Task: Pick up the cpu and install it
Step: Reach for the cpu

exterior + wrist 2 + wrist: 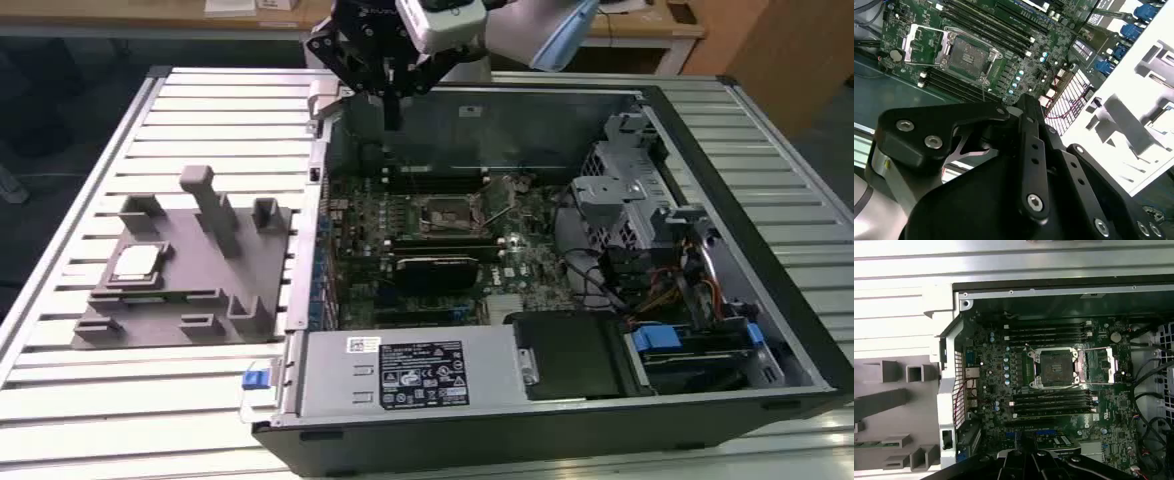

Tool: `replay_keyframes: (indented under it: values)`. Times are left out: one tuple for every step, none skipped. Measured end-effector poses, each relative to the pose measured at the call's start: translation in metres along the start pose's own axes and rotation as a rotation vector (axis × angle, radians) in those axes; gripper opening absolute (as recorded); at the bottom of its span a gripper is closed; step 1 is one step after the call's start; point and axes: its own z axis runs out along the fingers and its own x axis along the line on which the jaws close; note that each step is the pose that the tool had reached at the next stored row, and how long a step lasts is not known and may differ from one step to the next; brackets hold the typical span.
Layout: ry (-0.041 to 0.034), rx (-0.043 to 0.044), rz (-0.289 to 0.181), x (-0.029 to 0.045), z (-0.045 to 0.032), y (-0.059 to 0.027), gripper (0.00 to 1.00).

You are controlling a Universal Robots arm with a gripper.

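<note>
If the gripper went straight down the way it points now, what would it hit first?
Probably the motherboard inside the open computer case, near the empty socket; depth is unclear. The gripper hangs over the case, not the cpu on the grey tray.

I see a slatted metal table (pixel 134 400) carrying a grey tray (pixel 160 312) just beside an open computer case (pixel 534 428).
</note>
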Motion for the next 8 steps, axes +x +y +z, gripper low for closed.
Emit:
replay_keyframes:
  values:
    - [0.0, 0.0, 0.0, 0.0, 0.0, 0.0, 0.11]
    - [0.0, 0.0, 0.0, 0.0, 0.0, 0.0, 0.11]
    - [0.0, 0.0, 0.0, 0.0, 0.0, 0.0, 0.11]
    - [0.0, 0.0, 0.0, 0.0, 0.0, 0.0, 0.11]
    - [0.0, 0.0, 0.0, 0.0, 0.0, 0.0, 0.11]
    - [0.0, 0.0, 0.0, 0.0, 0.0, 0.0, 0.11]
    - [0.0, 0.0, 0.0, 0.0, 0.0, 0.0, 0.11]
    - [0.0, 0.0001, 0.0, 0.0001, 0.0, 0.0, 0.11]
